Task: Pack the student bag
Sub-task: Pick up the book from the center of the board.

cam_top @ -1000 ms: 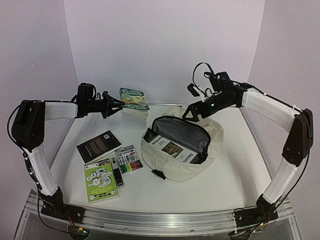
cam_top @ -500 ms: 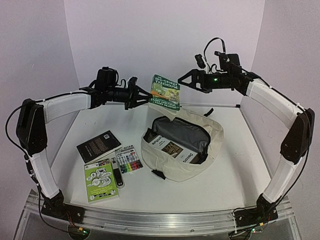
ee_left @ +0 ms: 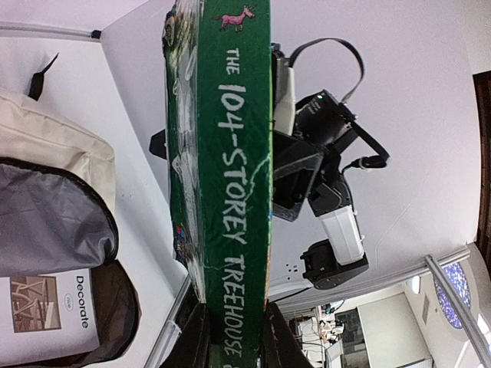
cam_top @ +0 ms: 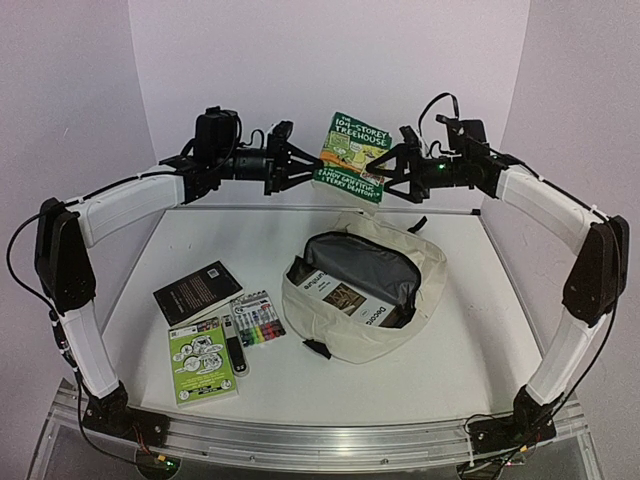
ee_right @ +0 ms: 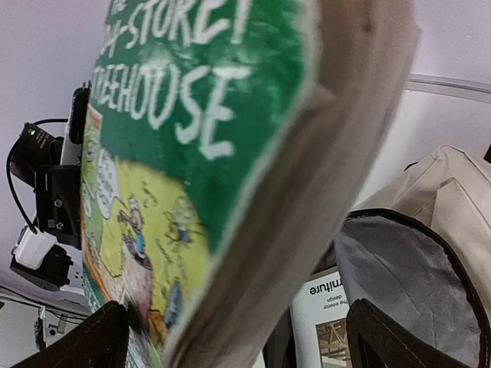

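A green paperback, "The 104-Storey Treehouse", hangs in the air above the back of the student bag. My left gripper is shut on its left end; in the left wrist view the spine runs up from between the fingers. My right gripper meets the book from the right. Its jaws are open and wide apart, with the page edge between them and not touching. The cream bag lies unzipped, its grey lining showing, with a white "Decorate" book inside.
On the table left of the bag lie a black book, a pack of coloured markers, a green card pack and a small black item. White walls close in the back and both sides.
My left arm has lifted the green book up and to the right, over the bag. My right gripper has moved up, and its open jaws now stand on either side of the book's edge.
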{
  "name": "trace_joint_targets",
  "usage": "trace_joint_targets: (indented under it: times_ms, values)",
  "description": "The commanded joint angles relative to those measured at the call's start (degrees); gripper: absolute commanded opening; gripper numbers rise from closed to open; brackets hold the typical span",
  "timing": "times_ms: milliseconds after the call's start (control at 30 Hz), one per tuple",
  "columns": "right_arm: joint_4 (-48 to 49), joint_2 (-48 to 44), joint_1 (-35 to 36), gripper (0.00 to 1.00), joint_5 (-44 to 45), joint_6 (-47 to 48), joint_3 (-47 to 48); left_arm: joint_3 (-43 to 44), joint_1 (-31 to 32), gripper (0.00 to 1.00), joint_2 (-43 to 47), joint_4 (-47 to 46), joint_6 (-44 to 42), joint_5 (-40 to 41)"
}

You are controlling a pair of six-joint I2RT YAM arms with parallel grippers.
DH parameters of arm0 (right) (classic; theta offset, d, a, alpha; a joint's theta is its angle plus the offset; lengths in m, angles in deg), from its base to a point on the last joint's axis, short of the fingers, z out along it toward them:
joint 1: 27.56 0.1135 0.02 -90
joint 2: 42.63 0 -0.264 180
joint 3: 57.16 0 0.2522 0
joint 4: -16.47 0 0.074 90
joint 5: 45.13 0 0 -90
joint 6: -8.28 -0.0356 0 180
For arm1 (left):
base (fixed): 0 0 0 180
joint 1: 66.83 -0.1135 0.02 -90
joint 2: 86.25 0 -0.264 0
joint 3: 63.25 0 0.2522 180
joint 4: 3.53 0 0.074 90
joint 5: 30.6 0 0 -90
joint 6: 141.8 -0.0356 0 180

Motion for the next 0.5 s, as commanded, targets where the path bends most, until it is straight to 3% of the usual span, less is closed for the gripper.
trace_joint_targets:
  times_ms: [0,67,133,233,367,467]
  values:
    - [3.5,-2.9,-1.4,0.98,-7.7,-3.1,-0.1,7.0,0.2,0.0,1.8,-6.9,-0.7,-2.6]
    - [10.9,-2.9,-1.3,0.98,-13.2,-9.6,-1.2,7.6,0.4,0.0,1.2,-8.0,0.1,-3.2]
    - [24.5,-3.1,-1.3,0.98,-16.6,-21.1,-3.1,7.5,0.7,0.0,0.7,-10.3,1.8,-3.6]
    - [32.3,-2.9,-1.2,0.97,-18.8,-28.7,-3.9,7.3,1.2,0.0,-0.1,-13.6,4.1,-3.9]
    - [43.8,-3.3,-1.0,0.77,-20.3,-38.9,-5.5,6.6,1.4,0.0,0.1,-14.4,4.4,-2.8]
    - [49.1,-3.5,-1.1,0.54,-20.6,-43.6,-5.7,5.2,1.5,0.0,0.9,-13.1,3.3,-1.1]
